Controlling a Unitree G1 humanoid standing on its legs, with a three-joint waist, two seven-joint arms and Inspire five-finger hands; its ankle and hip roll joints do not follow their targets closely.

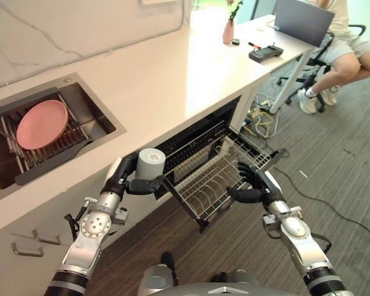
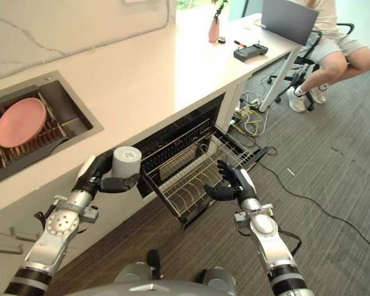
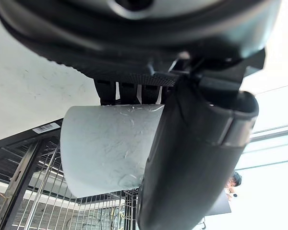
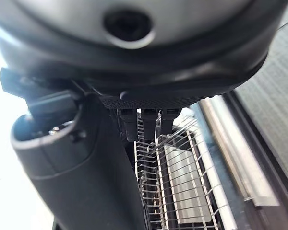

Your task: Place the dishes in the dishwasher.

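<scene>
My left hand [image 1: 119,179] is shut on a pale grey cup [image 1: 151,162], upside down, with the thumb [image 3: 192,158] across its side. The cup [image 3: 105,143] hangs just off the left back corner of the pulled-out wire dishwasher rack [image 1: 205,185]. My right hand [image 1: 260,185] is open at the rack's right front edge, its fingers straight over the wires [image 4: 177,177] and its thumb pointing inward. A pink plate [image 1: 42,123] stands in the drying rack inside the sink [image 1: 106,118] at the far left.
The white counter [image 1: 172,74] runs above the dishwasher opening. A pink vase [image 1: 228,31], a black device [image 1: 265,52] and a laptop [image 1: 303,21] sit at its far end. A person [image 1: 348,55] sits on a chair at the back right; cables [image 1: 262,120] lie on the floor.
</scene>
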